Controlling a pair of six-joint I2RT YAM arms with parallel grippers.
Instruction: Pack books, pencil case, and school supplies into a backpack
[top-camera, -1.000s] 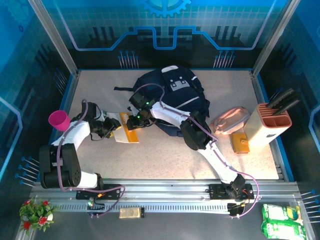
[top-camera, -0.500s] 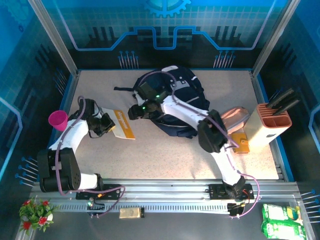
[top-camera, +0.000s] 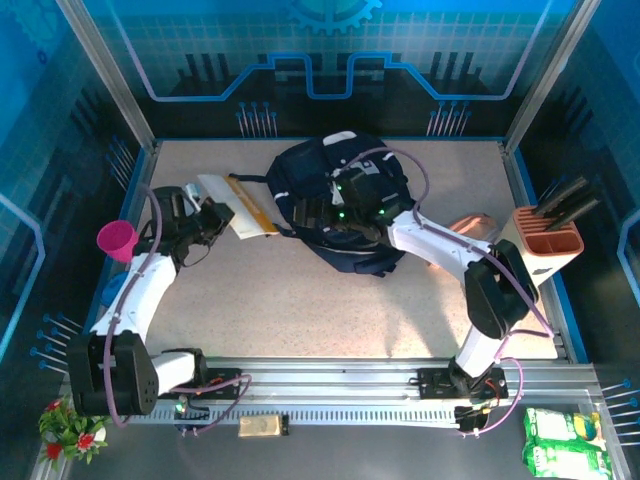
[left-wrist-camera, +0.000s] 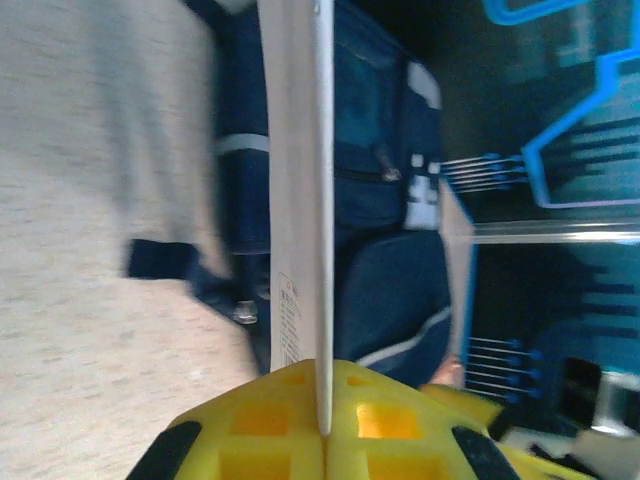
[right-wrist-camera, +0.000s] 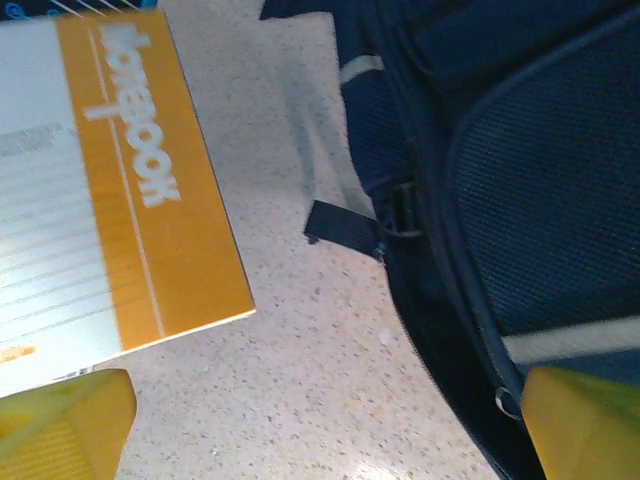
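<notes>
Left gripper (left-wrist-camera: 323, 400) pinches the thin, flat white-orange notebook (top-camera: 240, 205), now carried nearer the soft navy fabric backpack (top-camera: 345, 175); right gripper (right-wrist-camera: 325, 415), spread wide, has shifted over it.

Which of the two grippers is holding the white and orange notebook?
The left gripper: it is clamped shut on the edge of the notebook. The right gripper is wide open over the backpack, holding nothing.
</notes>
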